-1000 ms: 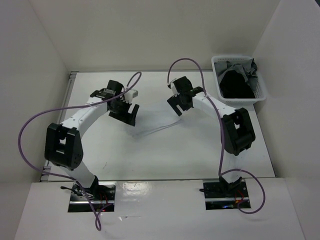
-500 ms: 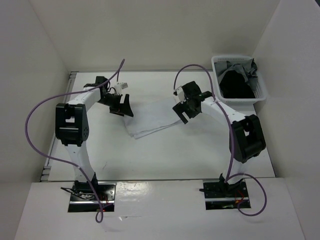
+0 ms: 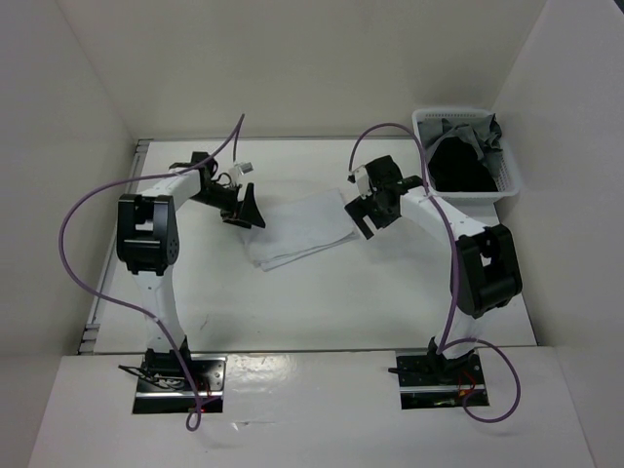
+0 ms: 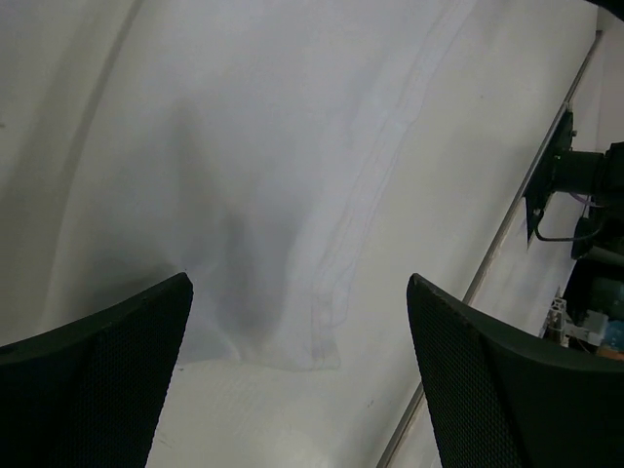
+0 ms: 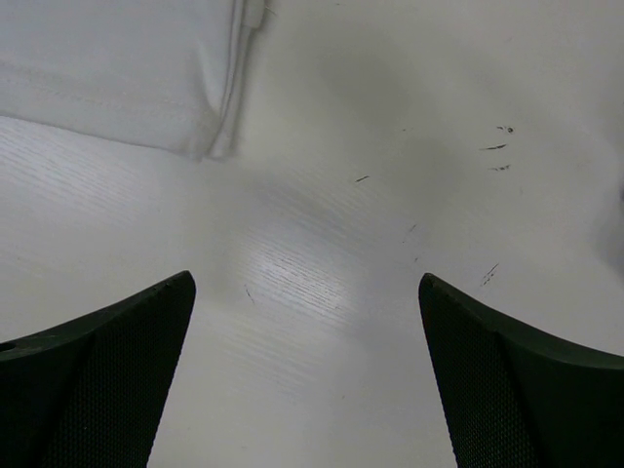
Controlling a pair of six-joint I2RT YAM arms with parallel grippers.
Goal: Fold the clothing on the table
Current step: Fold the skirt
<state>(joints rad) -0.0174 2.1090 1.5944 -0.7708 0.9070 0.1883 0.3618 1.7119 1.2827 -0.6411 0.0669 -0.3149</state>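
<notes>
The white clothing (image 3: 297,229) lies folded flat in the middle of the table (image 3: 322,302), between the two arms. My left gripper (image 3: 244,212) hangs open just off its left edge; the left wrist view shows the clothing (image 4: 273,175) beyond the spread fingers (image 4: 97,370), with a corner near them. My right gripper (image 3: 369,216) is open just off the right edge. In the right wrist view a hemmed corner of the clothing (image 5: 127,68) sits at the top left, and only bare table (image 5: 312,322) lies between the fingers (image 5: 517,380). Neither gripper holds anything.
A white plastic basket (image 3: 507,180) with black and grey garments stands at the table's back right corner. White walls enclose the table on three sides. A metal rail (image 3: 117,244) runs along the left edge, and the table's front edge shows in the left wrist view.
Both grippers have moved only a little, the left downward and the right to the right. The folded clothing still lies uncovered between them.
</notes>
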